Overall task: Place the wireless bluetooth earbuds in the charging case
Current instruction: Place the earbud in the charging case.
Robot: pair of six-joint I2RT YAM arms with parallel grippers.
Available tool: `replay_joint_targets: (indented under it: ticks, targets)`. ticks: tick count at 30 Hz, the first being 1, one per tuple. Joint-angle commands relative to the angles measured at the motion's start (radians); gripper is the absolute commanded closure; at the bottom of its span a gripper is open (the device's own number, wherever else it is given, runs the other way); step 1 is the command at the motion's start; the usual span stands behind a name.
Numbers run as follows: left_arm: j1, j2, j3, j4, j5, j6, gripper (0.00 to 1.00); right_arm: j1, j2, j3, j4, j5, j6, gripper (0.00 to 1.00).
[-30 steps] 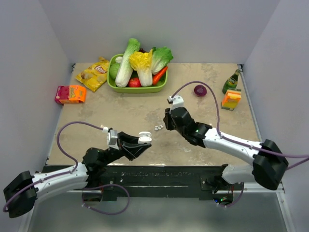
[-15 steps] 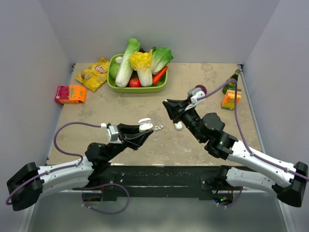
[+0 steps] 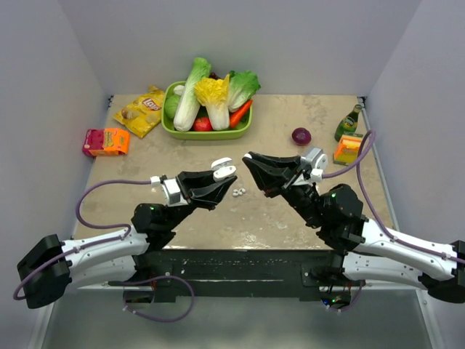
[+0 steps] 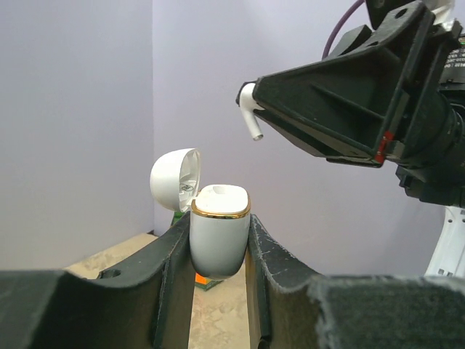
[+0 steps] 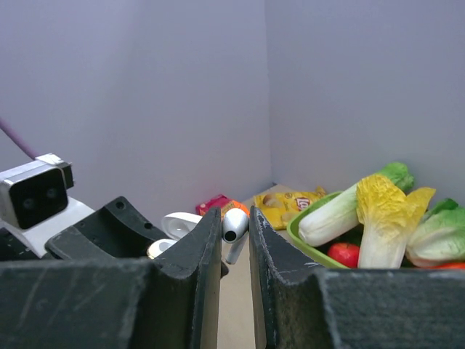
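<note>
One earbud is pinched at the very tips of the right tool, which is narrow around it, with the stem pointing almost straight down. Below these tips and a little aside, not touching, the charging case stands upright with its lid open, clamped in the left tool.

"Lay's" logo on the yellow chip bag

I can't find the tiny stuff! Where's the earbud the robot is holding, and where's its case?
earbud (image 4: 251, 120): left wrist view, on its thin white stem.
charging case (image 4: 219, 236): left wrist view, on the front of its body, below the gold rim.
</note>
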State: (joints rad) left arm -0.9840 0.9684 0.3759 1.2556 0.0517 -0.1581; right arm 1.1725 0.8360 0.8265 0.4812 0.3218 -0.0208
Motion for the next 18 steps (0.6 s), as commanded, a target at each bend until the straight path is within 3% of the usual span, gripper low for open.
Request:
replay_joint_targets:
  ticks: [1,13,18]
  targets:
    - [0.013,0.024,0.069,0.068,-0.012,0.028,1.0,0.03,-0.003,0.028,0.095,-0.02,-0.074,1.0]
    - [0.019,0.053,0.101,0.004,0.002,-0.072,1.0,0.044,0.026,-0.029,0.164,-0.012,-0.11,1.0]
    - [0.027,0.072,0.147,-0.097,0.016,-0.164,1.0,0.046,0.028,-0.066,0.213,0.005,-0.111,1.0]
